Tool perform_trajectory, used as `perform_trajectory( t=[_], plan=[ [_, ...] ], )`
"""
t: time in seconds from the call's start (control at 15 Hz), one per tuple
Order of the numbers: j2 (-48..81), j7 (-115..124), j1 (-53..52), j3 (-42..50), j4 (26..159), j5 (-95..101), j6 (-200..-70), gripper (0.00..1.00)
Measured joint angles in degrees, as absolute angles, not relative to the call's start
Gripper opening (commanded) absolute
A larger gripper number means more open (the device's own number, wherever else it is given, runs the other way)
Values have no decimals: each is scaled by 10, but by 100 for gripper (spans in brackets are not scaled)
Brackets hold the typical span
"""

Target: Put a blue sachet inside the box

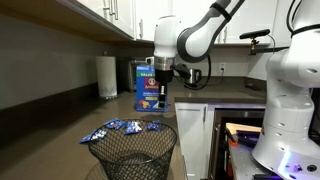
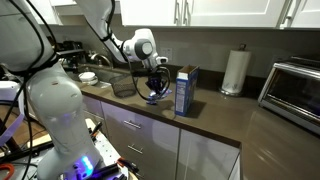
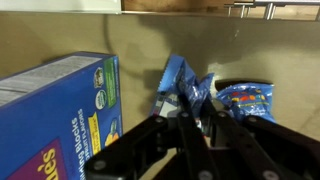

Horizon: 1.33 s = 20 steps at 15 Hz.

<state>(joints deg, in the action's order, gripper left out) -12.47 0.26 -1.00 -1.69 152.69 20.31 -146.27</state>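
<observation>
The box (image 1: 147,85) is a tall blue carton standing upright on the dark counter; it also shows in the other exterior view (image 2: 185,91) and at the left of the wrist view (image 3: 60,120). My gripper (image 1: 160,92) hangs just beside the box, above the counter. In the wrist view its fingers (image 3: 196,120) are closed together on a blue sachet (image 3: 203,92). Several more blue sachets lie on the counter (image 1: 125,127), and two show in the wrist view (image 3: 172,78) (image 3: 248,100).
A black wire mesh basket (image 1: 135,152) stands at the counter's near end, also seen in an exterior view (image 2: 124,84). A paper towel roll (image 1: 106,75) stands by the wall. A toaster oven (image 2: 296,85) sits on the counter.
</observation>
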Motion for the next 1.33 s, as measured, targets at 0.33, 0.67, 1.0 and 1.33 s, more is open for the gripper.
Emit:
perform_trajectory(
  t=[0.33, 0.67, 1.0, 1.33],
  plan=[
    [-215, -23, -11, -13, 1519, 174, -1389, 8],
    [-279, -55, -11, 2, 1492, 146, -1326, 9],
    [-316, -56, -11, 4, 1469, 143, -1294, 9],
    [-332, -56, -10, 14, 1440, 143, -1281, 10]
  ],
)
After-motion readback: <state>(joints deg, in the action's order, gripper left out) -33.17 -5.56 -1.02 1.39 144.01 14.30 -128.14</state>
